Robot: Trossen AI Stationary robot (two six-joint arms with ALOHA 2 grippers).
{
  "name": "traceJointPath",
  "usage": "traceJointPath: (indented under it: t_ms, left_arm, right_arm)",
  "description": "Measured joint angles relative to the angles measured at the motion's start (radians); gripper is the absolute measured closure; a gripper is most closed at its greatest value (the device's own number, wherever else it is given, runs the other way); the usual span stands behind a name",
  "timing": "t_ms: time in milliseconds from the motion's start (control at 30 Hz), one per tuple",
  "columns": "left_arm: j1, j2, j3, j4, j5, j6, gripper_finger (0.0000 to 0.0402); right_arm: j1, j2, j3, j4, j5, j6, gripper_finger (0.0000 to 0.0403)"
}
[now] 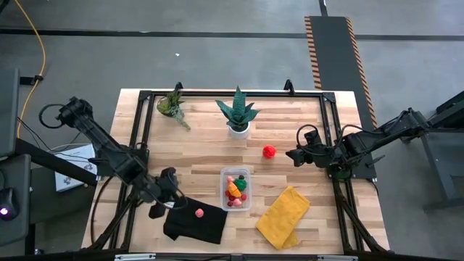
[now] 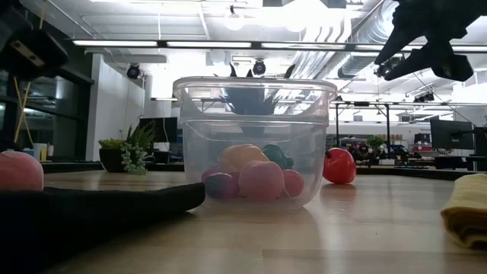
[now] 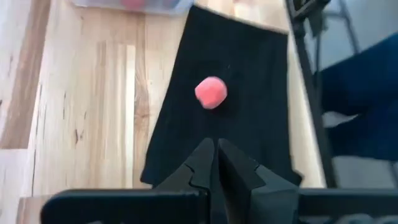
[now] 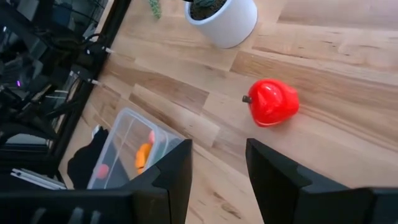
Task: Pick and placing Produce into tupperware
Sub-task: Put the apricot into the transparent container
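Note:
The clear tupperware (image 1: 223,190) (image 2: 199,129) stands on the table's near middle and holds several toy pieces, orange, green, red and pink. A pink ball (image 1: 199,212) (image 3: 211,92) lies on the black cloth (image 1: 206,226). My left gripper (image 1: 176,197) (image 3: 216,155) hovers shut over that cloth's left edge, just short of the ball. A red toy fruit (image 1: 269,151) (image 4: 272,101) (image 2: 339,166) rests on the wood right of the white pot. My right gripper (image 1: 292,154) (image 4: 217,163) is open, raised above the table just right of the red fruit.
Two potted green plants (image 1: 172,105) (image 1: 238,114) stand near the far edge. A yellow cloth (image 1: 284,216) (image 2: 466,205) lies right of the tupperware. A black metal frame (image 1: 330,123) runs around the table. Bare wood lies between the red fruit and the tupperware.

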Motion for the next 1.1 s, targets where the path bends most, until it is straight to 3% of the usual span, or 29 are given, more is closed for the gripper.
traceJointPath:
  t_ms: [133, 400, 567, 767, 1100]
  left_arm:
    - [0.000, 0.074, 0.000, 0.044, -0.004, 0.026, 0.0368]
    - [0.000, 0.170, 0.000, 0.118, -0.037, 0.042, 0.0253]
    - [0.000, 0.221, 0.000, 0.165, -0.059, 0.061, 0.0204]
    - [0.000, 0.272, 0.000, 0.252, -0.058, 0.063, 0.0177]
    - [0.000, 0.377, 0.000, 0.349, -0.058, 0.107, 0.0174]
  right_arm:
    - [0.000, 0.000, 0.000, 0.000, 0.000, -0.029, 0.0261]
    - [0.000, 0.000, 0.000, 0.000, 0.001, -0.080, 0.0261]
    - [0.000, 0.000, 0.000, 0.000, 0.001, -0.100, 0.0261]
    - [0.000, 0.000, 0.000, 0.000, 0.001, -0.110, 0.0261]
    - [0.000, 0.000, 0.000, -0.001, 0.001, -0.110, 0.0261]
